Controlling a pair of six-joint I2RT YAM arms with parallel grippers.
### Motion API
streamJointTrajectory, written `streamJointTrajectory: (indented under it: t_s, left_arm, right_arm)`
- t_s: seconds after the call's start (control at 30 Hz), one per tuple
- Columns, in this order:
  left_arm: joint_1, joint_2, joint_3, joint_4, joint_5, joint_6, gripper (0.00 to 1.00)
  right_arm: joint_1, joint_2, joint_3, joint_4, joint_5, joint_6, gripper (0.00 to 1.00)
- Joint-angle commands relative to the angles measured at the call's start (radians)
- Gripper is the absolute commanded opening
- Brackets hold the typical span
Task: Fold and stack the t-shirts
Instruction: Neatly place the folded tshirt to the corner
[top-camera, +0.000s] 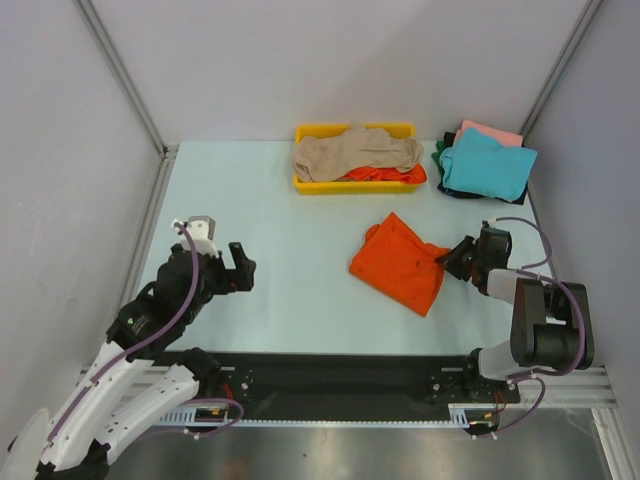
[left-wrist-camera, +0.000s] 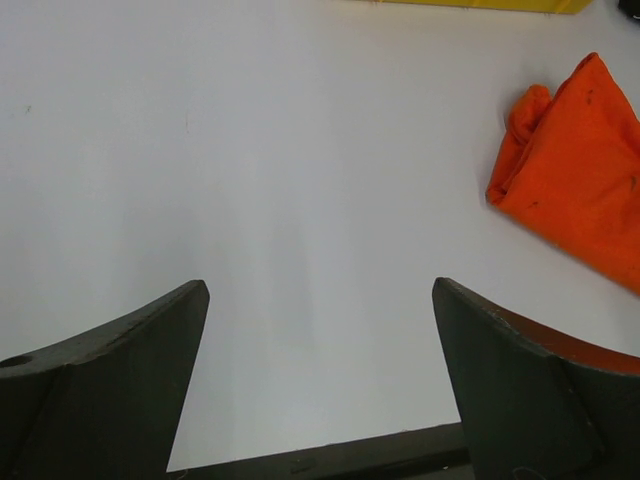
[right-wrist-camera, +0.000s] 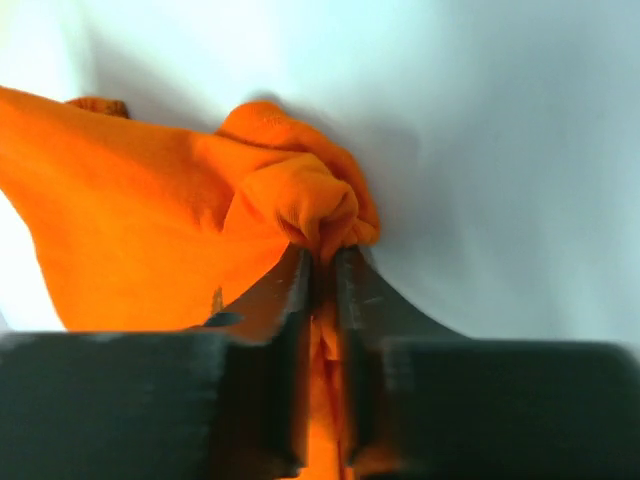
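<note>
The left pincer is held wide open above the table. Well off to its right, the orange t-shirt is seen lying flat but crumpled. Its right edge is bunched up and pinched tight by the right pincer. Far beyond that pincer, a beige t-shirt is heaped in a yellow tray. To the tray's right, a teal t-shirt is laid on a pink t-shirt.

Top external: you look down from high behind, over the whole table.
Left wrist: you look down on it from above.
Right wrist: you sit very close.
Shared: orange t-shirt, all three views.
</note>
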Motion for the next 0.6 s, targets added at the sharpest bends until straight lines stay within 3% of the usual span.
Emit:
streamJointTrajectory:
  t_s: [0.0, 0.03, 0.37, 0.57]
  left_arm:
    - [0.010, -0.006, -0.008, 0.039, 0.010, 0.013, 1.00]
    - [0.009, -0.007, -0.008, 0.039, 0.010, 0.013, 1.00]
    - [0.010, -0.004, -0.011, 0.042, 0.019, 0.016, 1.00]
    - [0.010, 0.002, -0.011, 0.042, 0.021, 0.017, 1.00]
  right_arm:
    - [0.006, 0.009, 0.036, -0.013, -0.001, -0.010, 0.07]
    - [0.006, -0.002, 0.046, -0.021, -0.010, -0.023, 0.00]
    - [0.011, -0.073, 0.340, -0.271, -0.145, -0.204, 0.00]
    - [0.000, -0.028, 0.502, -0.297, -0.210, -0.187, 0.00]
